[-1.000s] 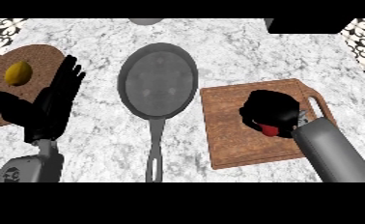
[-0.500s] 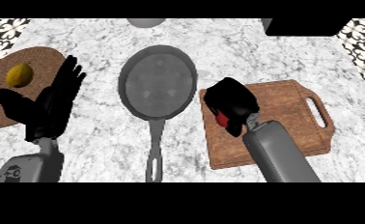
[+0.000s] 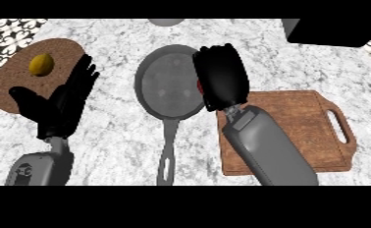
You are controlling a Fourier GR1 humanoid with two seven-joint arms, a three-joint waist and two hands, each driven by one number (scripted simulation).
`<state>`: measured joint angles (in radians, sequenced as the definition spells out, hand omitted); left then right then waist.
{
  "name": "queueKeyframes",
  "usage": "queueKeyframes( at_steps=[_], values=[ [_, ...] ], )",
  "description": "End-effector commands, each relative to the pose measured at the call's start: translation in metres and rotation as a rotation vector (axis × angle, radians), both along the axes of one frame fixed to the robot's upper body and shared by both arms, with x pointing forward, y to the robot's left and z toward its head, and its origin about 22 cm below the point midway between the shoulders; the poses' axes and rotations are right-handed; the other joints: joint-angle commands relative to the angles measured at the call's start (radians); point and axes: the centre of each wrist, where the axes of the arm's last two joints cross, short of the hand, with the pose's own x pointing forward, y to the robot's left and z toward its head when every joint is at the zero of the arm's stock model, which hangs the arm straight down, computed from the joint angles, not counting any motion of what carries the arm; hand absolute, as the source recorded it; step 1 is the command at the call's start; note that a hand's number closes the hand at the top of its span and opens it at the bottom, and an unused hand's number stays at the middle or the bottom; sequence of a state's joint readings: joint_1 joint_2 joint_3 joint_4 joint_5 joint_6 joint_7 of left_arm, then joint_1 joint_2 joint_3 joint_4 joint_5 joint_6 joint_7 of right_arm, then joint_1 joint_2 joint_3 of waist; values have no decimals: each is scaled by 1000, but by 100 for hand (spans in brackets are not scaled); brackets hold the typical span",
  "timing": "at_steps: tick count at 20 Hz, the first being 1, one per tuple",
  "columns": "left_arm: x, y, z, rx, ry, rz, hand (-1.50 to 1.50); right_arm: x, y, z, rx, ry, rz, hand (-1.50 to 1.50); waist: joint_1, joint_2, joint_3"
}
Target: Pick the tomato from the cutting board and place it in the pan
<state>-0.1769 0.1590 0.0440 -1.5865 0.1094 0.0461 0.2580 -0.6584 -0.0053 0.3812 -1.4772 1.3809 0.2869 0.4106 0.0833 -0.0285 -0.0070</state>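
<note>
With my right robot hand (image 3: 221,77) curled round the tomato (image 3: 200,86) over the right rim of the pan (image 3: 163,82), I should centre it, lower, then uncurl.

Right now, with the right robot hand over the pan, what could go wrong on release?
1. The right robot hand sits over the right rim of the pan, not its middle, so the tomato could hit the rim and roll onto the counter.
2. The hand hides all but a red sliver of the tomato, so how it is held cannot be checked.
</note>
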Motion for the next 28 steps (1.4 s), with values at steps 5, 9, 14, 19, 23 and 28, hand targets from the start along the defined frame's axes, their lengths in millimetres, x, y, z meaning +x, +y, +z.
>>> queueKeyframes(
  at_steps=[5,9,14,19,23,28],
  values=[
    [12,-17,14,7,-34,-82,0,-14,46,51,137,-155,-304,150,67,21,2],
    [19,-23,13,9,-41,-87,0,-18,71,68,197,-190,-424,150,65,34,1],
    [24,-33,4,-16,-26,-69,0,-7,92,73,266,-188,-480,150,41,44,2],
    [16,-18,2,5,-41,-8,0,5,98,69,325,-176,-515,150,7,36,5],
    [17,-11,13,9,-51,-14,0,21,95,41,354,-166,-497,150,-2,40,5],
    [5,-3,6,-12,-47,2,0,42,79,-2,387,-114,-431,150,-14,41,6]
  ],
)
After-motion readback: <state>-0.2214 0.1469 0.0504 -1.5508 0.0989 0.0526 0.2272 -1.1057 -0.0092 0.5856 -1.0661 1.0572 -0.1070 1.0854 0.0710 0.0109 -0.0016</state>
